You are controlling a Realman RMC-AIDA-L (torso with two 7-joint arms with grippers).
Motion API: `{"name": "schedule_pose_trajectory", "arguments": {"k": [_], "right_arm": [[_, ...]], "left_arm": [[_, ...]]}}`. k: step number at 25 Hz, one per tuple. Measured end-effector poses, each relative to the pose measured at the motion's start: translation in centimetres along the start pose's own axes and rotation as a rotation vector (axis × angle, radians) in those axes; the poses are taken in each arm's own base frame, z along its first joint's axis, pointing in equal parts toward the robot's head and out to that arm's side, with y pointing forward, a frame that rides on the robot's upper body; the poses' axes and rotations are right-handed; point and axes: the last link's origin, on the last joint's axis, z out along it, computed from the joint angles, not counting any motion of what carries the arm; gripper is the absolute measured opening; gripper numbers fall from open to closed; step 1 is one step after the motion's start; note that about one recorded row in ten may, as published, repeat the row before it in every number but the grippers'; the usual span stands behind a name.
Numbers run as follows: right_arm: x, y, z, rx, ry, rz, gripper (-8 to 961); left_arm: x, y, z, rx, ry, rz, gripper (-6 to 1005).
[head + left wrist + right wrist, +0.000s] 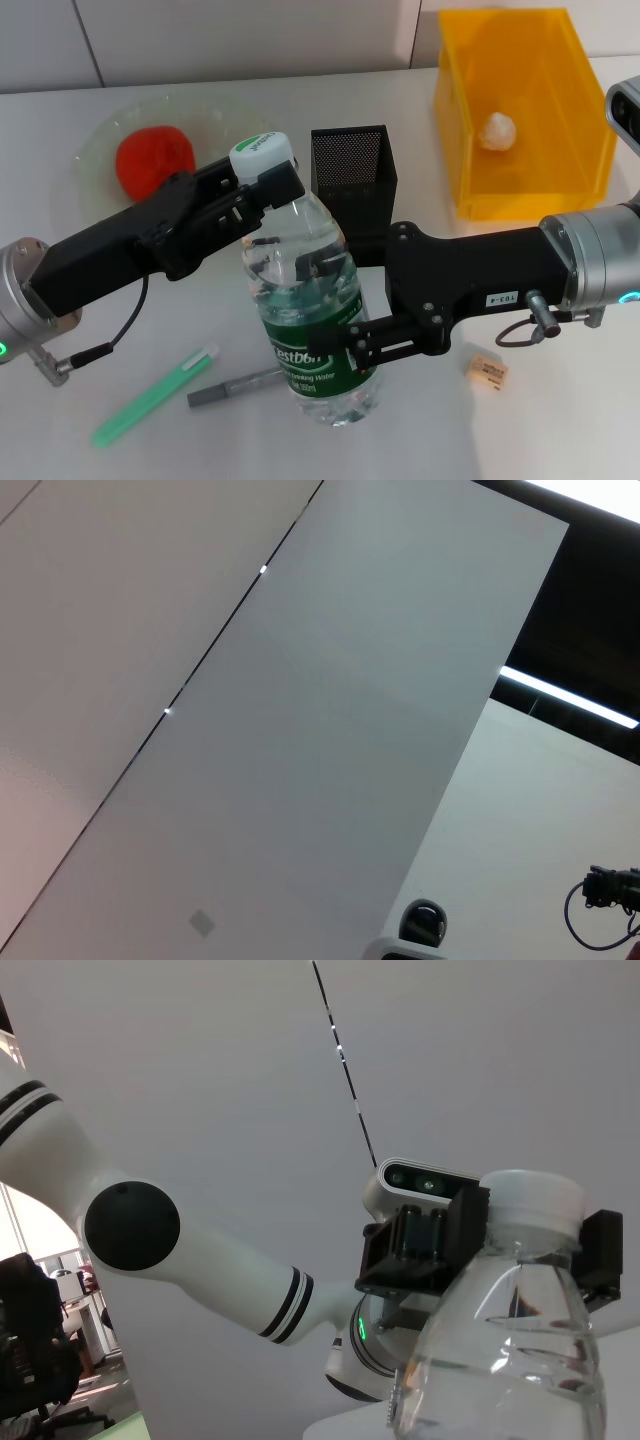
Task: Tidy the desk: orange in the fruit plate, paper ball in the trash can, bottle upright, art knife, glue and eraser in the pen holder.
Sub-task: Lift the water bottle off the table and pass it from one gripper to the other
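bottle (310,310) upright – left pincer (262,182) at neck | right pincer (352,345) at label

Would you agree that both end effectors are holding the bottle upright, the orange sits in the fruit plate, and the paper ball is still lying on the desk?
Not quite: the paper ball is already inside the trash can, as the head view shows. The rest holds: the left end effector grips the bottle at its neck, the right end effector grips its lower body, and the orange sits in the fruit plate.
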Motion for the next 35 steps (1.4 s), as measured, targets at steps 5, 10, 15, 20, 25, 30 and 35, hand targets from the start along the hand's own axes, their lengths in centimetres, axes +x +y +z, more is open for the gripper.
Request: {"name": "schedule_pose_trajectory", "arguments": {"k": [5,10,15,20,25,30,35], "right_arm": [[0.0,0.0,-0.1,0.000,-0.003,0.000,779],[0.0,0.1,-0.2,0.001,-0.010,0.014,780],[0.1,0.1,-0.3,0.008,-0.014,0.018,781],[0.1,0.2,-0.3,0.000,-0.009,0.024,782],[0.1,0.4,-0.4,-0.013,-0.009,0.042,782],[-0.1,0.9,-1.1,-0.015,-0.004,0.064,782],[-0.2,1.3,-2.0,0.011,-0.001,0.087,781]], "left_arm": [[0.0,0.1,-0.1,0.000,0.001,0.006,450],[0.2,0.1,-0.2,-0.002,-0.002,0.019,449],[0.4,0.1,-0.2,-0.010,-0.016,0.041,448],[0.6,0.1,-0.2,-0.015,-0.028,0.056,447],[0.5,0.2,-0.3,-0.017,-0.035,0.060,446],[0.5,0.3,-0.5,-0.015,-0.035,0.064,445],[0.5,0.3,-0.5,-0.015,-0.036,0.065,444]]}}
